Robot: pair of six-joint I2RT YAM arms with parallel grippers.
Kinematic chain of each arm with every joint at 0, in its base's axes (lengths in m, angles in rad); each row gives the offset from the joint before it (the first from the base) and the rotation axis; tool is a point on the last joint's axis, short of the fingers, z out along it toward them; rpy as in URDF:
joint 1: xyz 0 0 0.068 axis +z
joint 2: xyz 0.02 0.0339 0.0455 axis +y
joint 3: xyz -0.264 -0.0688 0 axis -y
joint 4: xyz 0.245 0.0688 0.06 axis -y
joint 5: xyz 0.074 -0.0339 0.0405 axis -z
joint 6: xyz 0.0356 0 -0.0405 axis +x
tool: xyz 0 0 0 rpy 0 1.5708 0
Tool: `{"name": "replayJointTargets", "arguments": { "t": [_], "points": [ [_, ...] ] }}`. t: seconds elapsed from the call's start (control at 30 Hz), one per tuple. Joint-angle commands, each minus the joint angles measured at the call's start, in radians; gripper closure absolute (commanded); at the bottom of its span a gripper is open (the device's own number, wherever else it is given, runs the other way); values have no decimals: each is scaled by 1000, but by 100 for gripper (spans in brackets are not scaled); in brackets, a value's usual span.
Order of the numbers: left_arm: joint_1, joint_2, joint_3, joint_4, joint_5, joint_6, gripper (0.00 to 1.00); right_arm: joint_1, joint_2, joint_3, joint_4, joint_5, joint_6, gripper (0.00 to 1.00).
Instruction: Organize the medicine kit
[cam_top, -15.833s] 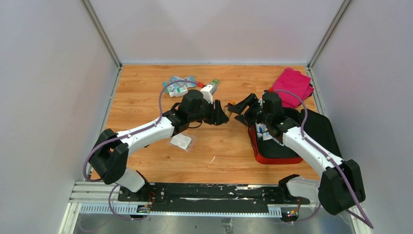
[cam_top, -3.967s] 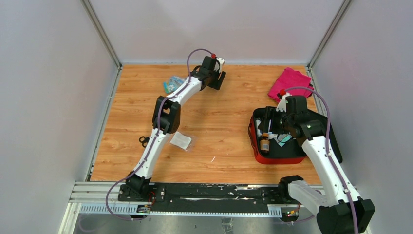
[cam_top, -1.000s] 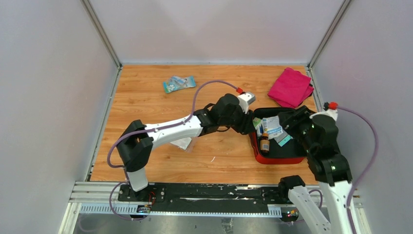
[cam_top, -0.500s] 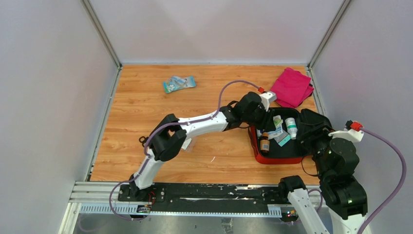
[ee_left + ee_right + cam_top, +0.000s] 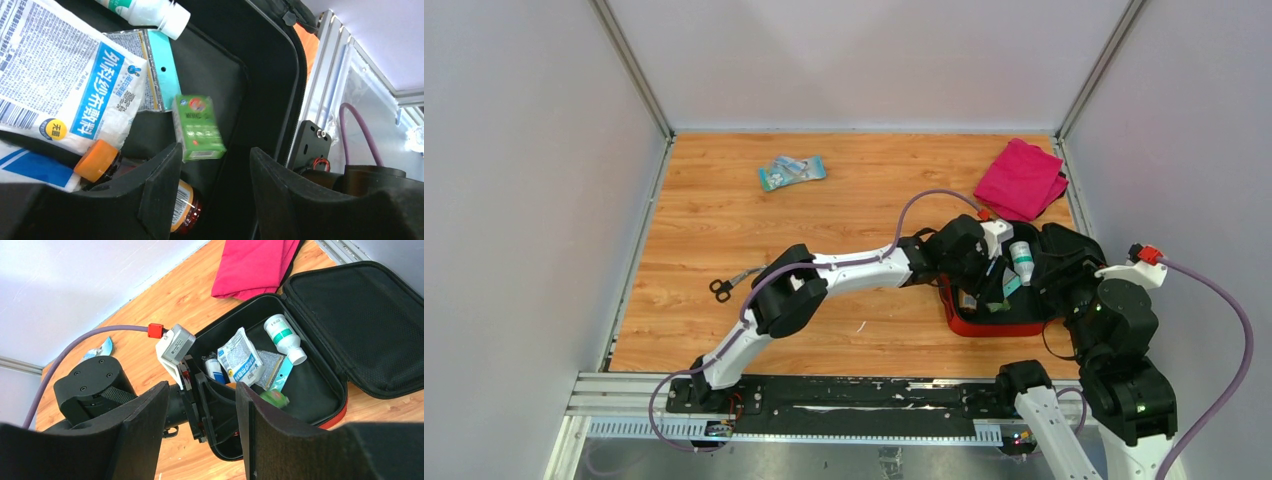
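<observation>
My left end effector (image 5: 215, 148) hangs inside the open red medicine kit (image 5: 984, 327), at four o'clock on the desk (image 5: 854, 200), fingers apart above a loose small green box (image 5: 197, 125), while my right end effector (image 5: 201, 386) hovers at the kit's three o'clock, fingers apart, gripping nothing.

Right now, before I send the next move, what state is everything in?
medicine kit, wide open.
white bottle, on its side in the kit.
green box, loose in the kit, ungripped.
left gripper, open over the kit.
right gripper, open, empty.
magenta cloth, folded, on the table.
scissors, on the table, outside the kit.
</observation>
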Motion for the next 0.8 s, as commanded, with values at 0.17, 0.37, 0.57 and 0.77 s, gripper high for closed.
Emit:
{"name": "replayJointTargets", "arguments": {
  "t": [0.17, 0.37, 0.57, 0.77],
  "points": [
    [7, -68, -24, -42, -33, 62, 29, -11, 4, -20, -21, 1, -17, 44],
    [89, -235, -158, -37, -106, 62, 27, -11, -2, -37, -22, -5, -9, 44],
    [260, -417, -304, -40, -209, 78, 25, -11, 17, -60, -15, -34, 1, 44],
    [498, -470, -346, -105, -319, 70, 25, -11, 49, -75, -8, -73, -5, 44]
  ]
}}
